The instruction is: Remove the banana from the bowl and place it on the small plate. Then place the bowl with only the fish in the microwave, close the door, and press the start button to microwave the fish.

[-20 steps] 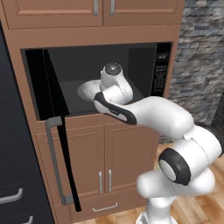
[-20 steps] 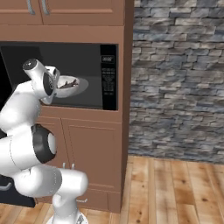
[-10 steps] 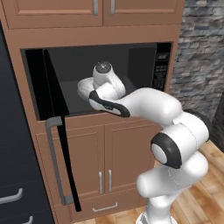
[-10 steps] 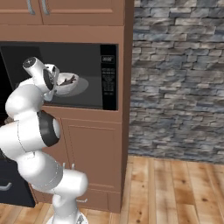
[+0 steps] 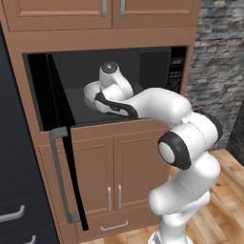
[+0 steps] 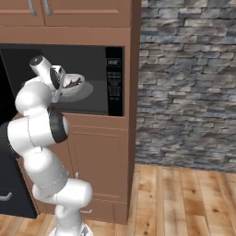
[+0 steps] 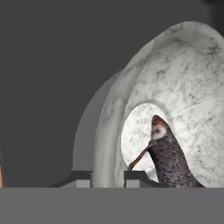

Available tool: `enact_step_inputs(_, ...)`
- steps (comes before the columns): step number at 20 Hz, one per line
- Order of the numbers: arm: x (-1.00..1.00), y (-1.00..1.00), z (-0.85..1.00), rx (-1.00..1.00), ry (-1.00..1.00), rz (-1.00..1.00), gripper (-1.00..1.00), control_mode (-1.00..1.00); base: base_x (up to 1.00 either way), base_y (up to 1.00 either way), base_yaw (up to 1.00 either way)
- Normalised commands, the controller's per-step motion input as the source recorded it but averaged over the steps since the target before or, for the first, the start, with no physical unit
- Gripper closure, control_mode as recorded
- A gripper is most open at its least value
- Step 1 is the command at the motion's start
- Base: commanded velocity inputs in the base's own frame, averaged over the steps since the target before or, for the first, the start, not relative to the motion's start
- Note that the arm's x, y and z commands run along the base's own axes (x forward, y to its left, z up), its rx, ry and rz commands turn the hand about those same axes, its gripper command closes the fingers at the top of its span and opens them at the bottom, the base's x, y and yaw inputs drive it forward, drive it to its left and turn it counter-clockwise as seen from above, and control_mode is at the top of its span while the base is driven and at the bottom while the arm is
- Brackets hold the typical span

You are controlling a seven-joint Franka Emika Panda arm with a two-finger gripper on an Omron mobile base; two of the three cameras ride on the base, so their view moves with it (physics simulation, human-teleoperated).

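- I've got the arm reaching into the microwave (image 5: 157,71), door (image 5: 64,143) hanging wide open on the left.
- Gripper (image 7: 108,177) is clamped on the rim of the bowl (image 7: 175,96); one finger sits on each side of the wall.
- Bowl (image 6: 73,83) is inside the cavity, tilted.
- Fish (image 7: 168,157) lies in the bowl, dark grey with a pale eye.
- From the left I see the bowl (image 5: 91,93) just beyond the wrist.
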Motion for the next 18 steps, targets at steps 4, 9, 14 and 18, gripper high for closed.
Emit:
enact_step_inputs(4, 0.03, -0.11, 0.0, 0.0, 0.02, 0.0, -1.0, -1.0, 0.0, 0.0, 0.0)
enact_step_inputs(9, 0.0, -0.05, 0.0, 0.0, 0.0, 0.0, -1.0, -1.0, 0.0, 0.0, 0.0)
enact_step_inputs(14, -0.18, -0.09, 0.0, 0.0, -0.03, 0.0, -1.0, -1.0, 0.0, 0.0, 0.0)
enact_step_inputs(18, -0.67, -0.03, 0.0, 0.0, -0.08, 0.0, -1.0, -1.0, 0.0, 0.0, 0.0)
